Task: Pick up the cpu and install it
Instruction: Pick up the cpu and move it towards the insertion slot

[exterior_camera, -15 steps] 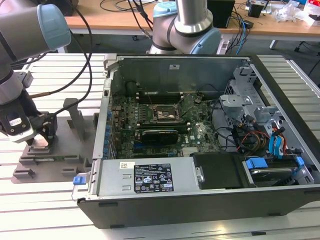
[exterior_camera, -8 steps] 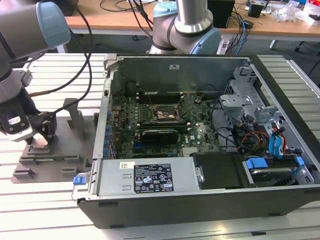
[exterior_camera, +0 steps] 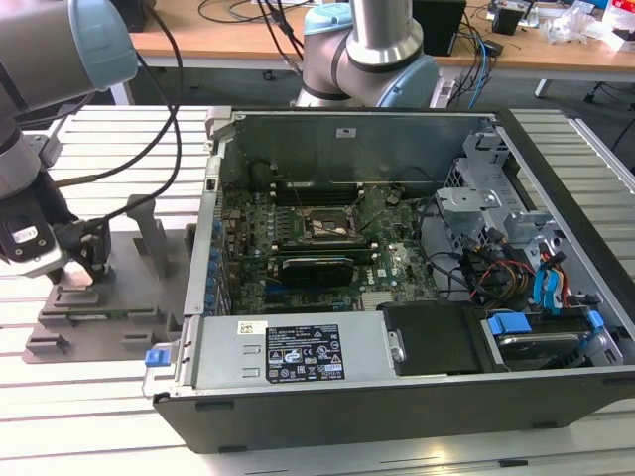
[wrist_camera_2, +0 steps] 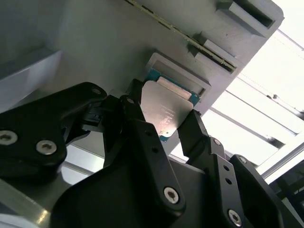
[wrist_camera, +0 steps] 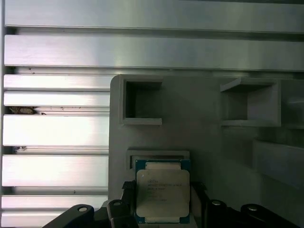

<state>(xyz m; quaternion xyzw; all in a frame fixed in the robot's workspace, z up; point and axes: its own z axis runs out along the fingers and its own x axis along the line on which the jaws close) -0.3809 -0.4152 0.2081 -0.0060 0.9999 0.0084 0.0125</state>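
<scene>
Right, the biggest thing in frame is the open computer case (exterior_camera: pixel 397 134), lying on its side on the slatted metal table (exterior_camera: pixel 99 129). Its motherboard (exterior_camera: pixel 298 253) faces up, with the black socket frame (exterior_camera: pixel 322 230) near the middle. The arm (exterior_camera: pixel 60 40) reaches down at the exterior view's left, outside the case, over the grey fixture tray (exterior_camera: pixel 109 307).

Down at the tray sits the gripper (exterior_camera: pixel 74 263), low over one of the pockets. In the second wrist view, the gripper (wrist_camera_2: pixel 164 116) has its black fingers (wrist_camera_2: pixel 142 137) drawn in narrow, one on each side of the cpu (wrist_camera_2: pixel 166 111). The pads look to be right against two opposite edges, so I'd call that a hold on the chip.

The first wrist view agrees. The cpu (wrist_camera: pixel 162 190) lies flat with its silvery plate up, squarely between the jaws and at the shallow lipped pocket of the tray (wrist_camera: pixel 199 142). Whether it has cleared the pocket floor, I can't tell.

The key relation is that the chip is centred in the grip — not quite square, so there is a long axis to fuss over. The socket lies well apart, off toward the exterior view's right inside the case.
</scene>
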